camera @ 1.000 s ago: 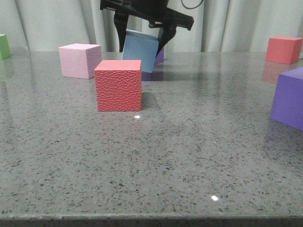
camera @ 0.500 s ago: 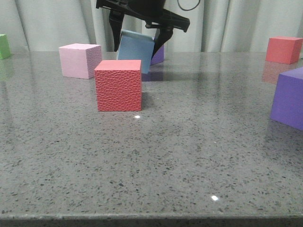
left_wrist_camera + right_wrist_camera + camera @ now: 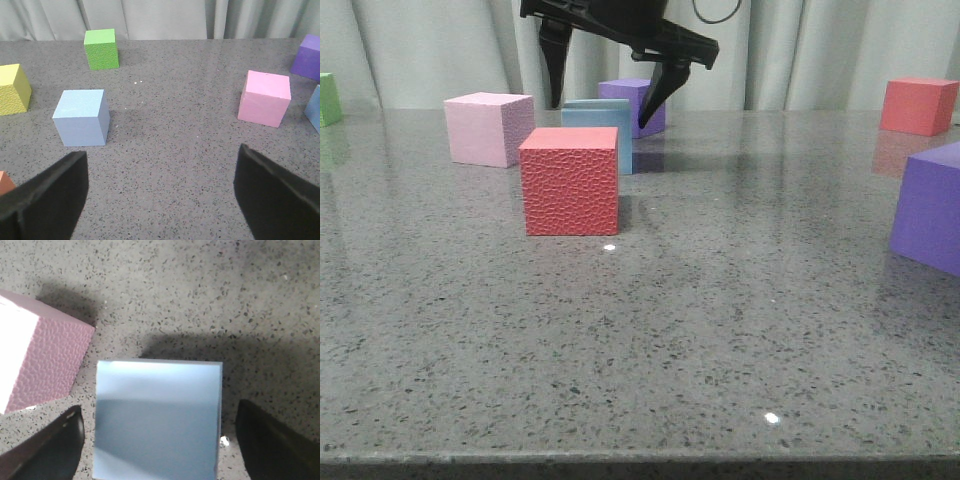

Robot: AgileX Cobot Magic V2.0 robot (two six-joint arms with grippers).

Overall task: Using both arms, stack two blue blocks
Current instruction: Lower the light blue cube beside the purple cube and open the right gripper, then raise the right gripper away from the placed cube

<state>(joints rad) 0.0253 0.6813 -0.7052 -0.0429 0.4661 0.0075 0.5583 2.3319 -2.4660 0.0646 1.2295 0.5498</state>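
Pale sky-blue matte cube [image 3: 599, 132] set flat on grey speckled table [image 3: 720, 300], behind red textured cube [image 3: 570, 180], beside pink cube [image 3: 488, 127]. Right pincer [image 3: 605, 85] spread wide above it, not touching. Left pincer [image 3: 160, 192] also spread; second blue cube [image 3: 82, 117] seen nearby.

Blue block [image 3: 157, 420] sits flat on the speckled grey tabletop [image 3: 210, 295], between the right pincer [image 3: 159, 450] fingers [image 3: 50, 450], which stand apart from its sides. Pink textured cube [image 3: 42, 357] just beside it, not touching.
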